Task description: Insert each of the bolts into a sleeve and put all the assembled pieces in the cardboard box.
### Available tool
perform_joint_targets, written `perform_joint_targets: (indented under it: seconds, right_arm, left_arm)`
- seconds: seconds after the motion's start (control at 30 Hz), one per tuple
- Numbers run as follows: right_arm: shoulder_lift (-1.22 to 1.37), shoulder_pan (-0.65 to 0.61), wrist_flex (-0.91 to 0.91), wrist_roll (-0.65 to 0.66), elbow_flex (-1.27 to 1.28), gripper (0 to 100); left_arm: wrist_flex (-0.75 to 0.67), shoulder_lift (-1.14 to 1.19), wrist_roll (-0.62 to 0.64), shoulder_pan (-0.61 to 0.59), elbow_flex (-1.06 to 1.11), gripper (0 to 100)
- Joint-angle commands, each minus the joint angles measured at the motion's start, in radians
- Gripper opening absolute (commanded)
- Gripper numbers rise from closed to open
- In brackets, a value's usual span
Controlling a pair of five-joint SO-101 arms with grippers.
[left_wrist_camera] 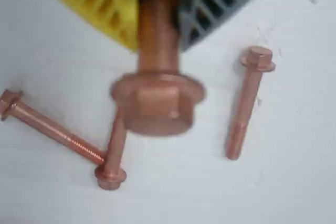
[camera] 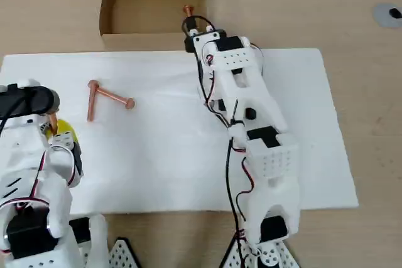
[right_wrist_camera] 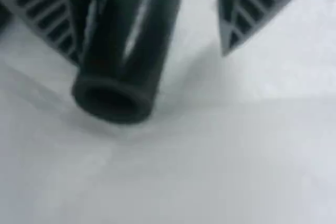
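left pincer (left_wrist_camera: 157, 3): clamped on the shank of a copper held bolt (left_wrist_camera: 157, 103), hexagonal head free, above the white sheet (camera: 188, 155) toward the left front of the bench (camera: 370, 92). on the sheet below it, a lone bolt (left_wrist_camera: 251, 103) lies apart and a bolt pair (left_wrist_camera: 113, 148) lies touching in a v.

right pincer (right_wrist_camera: 147, 51): jaws parted over the sheet. the black sleeve (right_wrist_camera: 123, 61) rests against one side and is clear of the other, its hollow end facing the camera. whether the sleeve touches the sheet cannot be told.

in the high view this arm stretches to the near right corner of the cardboard box (camera: 151, 10), at the bench's far edge.
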Motion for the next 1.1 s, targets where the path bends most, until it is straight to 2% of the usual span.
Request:
perform_joint_targets:
  seconds: [0.0, 0.13, 0.17, 0.5, 0.63, 0.77, 1.07]
  right_arm:
    - [0.047, -0.012, -0.002, 0.003, -0.024, 18.1]
    - [0.059, -0.012, -0.008, 0.003, -0.025, 1.9]
    - [0.059, -0.012, -0.008, 0.003, -0.03, 0.7]
    - [0.058, -0.012, 0.026, -0.002, -0.193, 1.0]
    - [0.058, -0.016, 0.153, -0.003, -0.432, 1.0]
    - [0.058, -0.016, 0.292, -0.003, -0.73, 1.0]
    - [0.005, -0.054, 0.307, -0.003, -1.142, 1.0]
  left_arm:
    - [0.005, -0.008, -0.005, 0.002, -0.008, 1]
    - [0.005, -0.008, -0.005, 0.005, -0.008, 1]
    - [0.005, -0.008, -0.005, 0.006, -0.008, 1]
    - [0.0, -0.008, -0.005, 0.008, -0.008, 1]
    - [-0.015, -0.01, 0.008, 0.008, -0.025, 1]
    - [-0.054, -0.01, 0.08, 0.008, -0.068, 1]
    - [-0.189, -0.01, 0.086, 0.009, -0.094, 1]
